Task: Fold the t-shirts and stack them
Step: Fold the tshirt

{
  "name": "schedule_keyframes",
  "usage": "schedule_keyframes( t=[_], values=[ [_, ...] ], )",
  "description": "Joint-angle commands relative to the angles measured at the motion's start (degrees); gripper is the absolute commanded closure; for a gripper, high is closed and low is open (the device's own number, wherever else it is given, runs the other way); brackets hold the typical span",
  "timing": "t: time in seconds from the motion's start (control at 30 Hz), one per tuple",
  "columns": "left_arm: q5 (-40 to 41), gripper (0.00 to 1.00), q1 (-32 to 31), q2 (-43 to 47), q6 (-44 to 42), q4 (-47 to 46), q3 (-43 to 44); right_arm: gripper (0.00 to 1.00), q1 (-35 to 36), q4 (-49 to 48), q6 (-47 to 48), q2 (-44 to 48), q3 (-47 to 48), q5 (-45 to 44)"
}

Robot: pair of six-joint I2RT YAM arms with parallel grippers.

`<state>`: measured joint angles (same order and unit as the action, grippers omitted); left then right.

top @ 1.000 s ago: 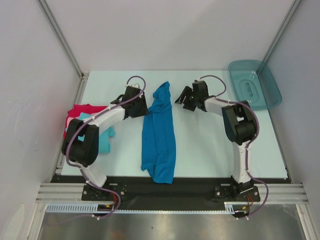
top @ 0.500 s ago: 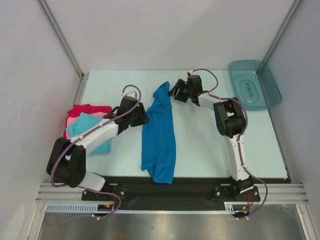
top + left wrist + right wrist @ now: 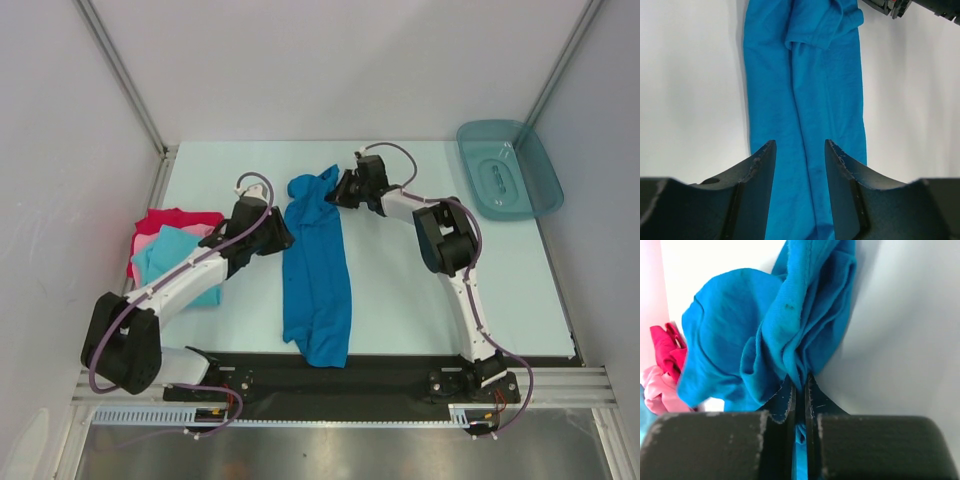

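Wrist views show right tool clamping blue t-shirt, left tool apart.

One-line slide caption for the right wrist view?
Right claw shut on a bunched fold of the blue t-shirt; pink t-shirt and red t-shirt at left.

Reaching from lower left toward frame centre with left gripper parted about halfway, and stretching from lower right to upper centre with right gripper pinched tight on blue t-shirt.
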<state>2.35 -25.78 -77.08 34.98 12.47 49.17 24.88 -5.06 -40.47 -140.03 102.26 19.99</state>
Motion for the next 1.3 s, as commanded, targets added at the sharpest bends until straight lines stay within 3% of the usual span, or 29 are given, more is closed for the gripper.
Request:
schedule_keyframes(
  t=[0.0,0.43,0.73,0.93,1.03,1.13,1.23,1.27],
  values=[
    [0.20,0.52,-0.23,2.46,0.53,-1.48,-1.09,1.00,-0.19,4.79,2.76,-0.69,1.54,-1.96],
    [0.55,0.55,-2.96,4.04,1.23,-1.75,-2.76,1.00,-7.74,11.03,5.84,1.16,3.82,-8.48],
    [2.22,0.55,-9.90,6.41,4.30,-0.78,-3.90,1.00,-12.22,20.08,6.98,-6.65,23.84,-6.20],
    [2.92,0.56,-12.27,7.64,5.10,-0.43,-4.96,0.99,-13.02,16.76,6.89,-10.79,30.10,-0.93],
    [3.01,0.56,-12.19,7.29,4.92,-0.43,-4.70,0.93,-13.37,13.94,7.51,-12.46,30.37,2.59],
    [3.01,0.57,-12.28,6.68,4.40,-0.34,-3.65,0.80,-13.63,13.14,7.86,-13.43,30.37,3.65],
    [3.10,0.57,-12.28,6.15,4.04,0.01,-2.50,0.65,-13.98,13.58,7.51,-13.61,29.49,2.70],
    [3.19,0.57,-12.28,6.15,3.95,0.10,-2.24,0.52,-13.99,13.93,7.51,-13.00,29.23,2.08]
  ],
)
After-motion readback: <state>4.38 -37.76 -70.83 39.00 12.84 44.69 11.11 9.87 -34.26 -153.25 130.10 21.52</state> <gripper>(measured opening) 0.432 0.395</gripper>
